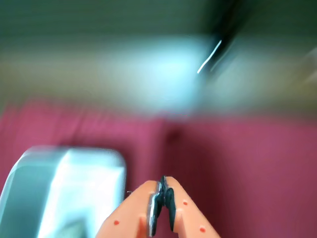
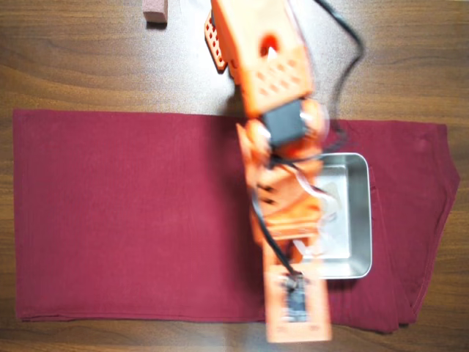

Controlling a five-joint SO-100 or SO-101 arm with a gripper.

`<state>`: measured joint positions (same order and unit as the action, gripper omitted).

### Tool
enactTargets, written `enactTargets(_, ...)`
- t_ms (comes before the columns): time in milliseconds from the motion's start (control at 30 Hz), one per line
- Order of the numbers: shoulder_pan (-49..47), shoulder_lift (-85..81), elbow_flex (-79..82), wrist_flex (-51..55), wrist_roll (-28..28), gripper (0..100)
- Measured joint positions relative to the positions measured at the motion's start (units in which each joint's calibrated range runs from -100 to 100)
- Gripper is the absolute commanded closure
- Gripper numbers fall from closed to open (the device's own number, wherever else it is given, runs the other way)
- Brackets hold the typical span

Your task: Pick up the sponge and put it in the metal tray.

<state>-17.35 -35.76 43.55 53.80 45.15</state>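
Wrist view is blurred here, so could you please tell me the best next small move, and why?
Probably pause, then lift the arm clear a little: the fingers look shut on nothing, the sponge shows in neither view, and the arm hides part of the metal tray and red cloth.

Wrist view heavily motion-blurred: you get only smeared bands above red cloth (image 1: 237, 158), no detail.
Metal tray (image 1: 54, 188) cut off by bottom-left edge, outline soft.
Gripper (image 1: 162, 208) cut by bottom edge.
Overhead: arm (image 2: 282, 183) blurred, hides left part of metal tray (image 2: 359, 220).
Pinkish block (image 2: 155, 11) cut by top edge.
Sponge: you cannot locate it in either view.
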Motion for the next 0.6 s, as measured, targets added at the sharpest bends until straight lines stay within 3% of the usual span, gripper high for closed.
enactTargets(33,3.4,-3.7,4.1,-6.4,1.1,100)
enactTargets(233,13.8,-28.6,25.0,-14.9,4.6,100)
enactTargets(400,11.9,-49.3,37.2,8.9,4.7,100)
enactTargets(600,13.5,-60.2,48.5,17.8,6.0,100)
